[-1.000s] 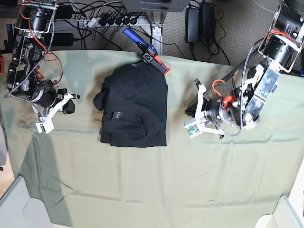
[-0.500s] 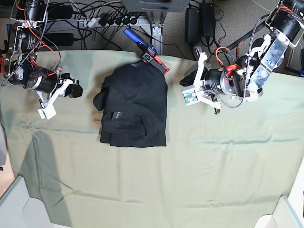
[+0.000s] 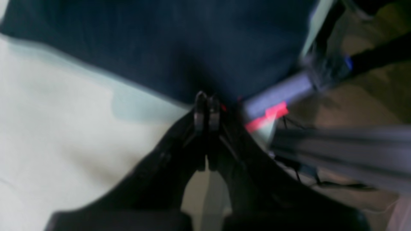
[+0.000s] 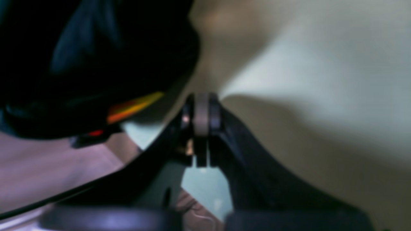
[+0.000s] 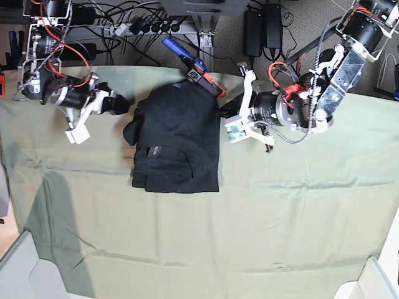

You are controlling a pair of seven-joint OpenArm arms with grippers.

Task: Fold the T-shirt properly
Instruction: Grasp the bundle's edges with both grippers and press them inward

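Note:
The black T-shirt (image 5: 177, 140) lies folded into a rough rectangle on the pale green cloth (image 5: 262, 212), with a small tag facing up. My left gripper (image 5: 222, 112) is shut, its tips at the shirt's upper right edge. In the left wrist view the closed fingertips (image 3: 205, 107) point at the dark cloth (image 3: 179, 41). My right gripper (image 5: 126, 103) is shut beside the shirt's upper left bulge. In the blurred right wrist view the shut tips (image 4: 200, 109) sit just right of the shirt (image 4: 96, 45), where an orange mark (image 4: 135, 107) shows.
A blue and red clamp (image 5: 194, 67) sits at the table's back edge, touching the shirt's top; it also shows in the left wrist view (image 3: 273, 112). Cables and power bricks (image 5: 262, 28) lie behind the table. White bins stand at the front corners (image 5: 25, 268).
Both arms have swung in toward the shirt's upper end: the left gripper from the right, the right gripper from the left and up. The shirt has not moved.

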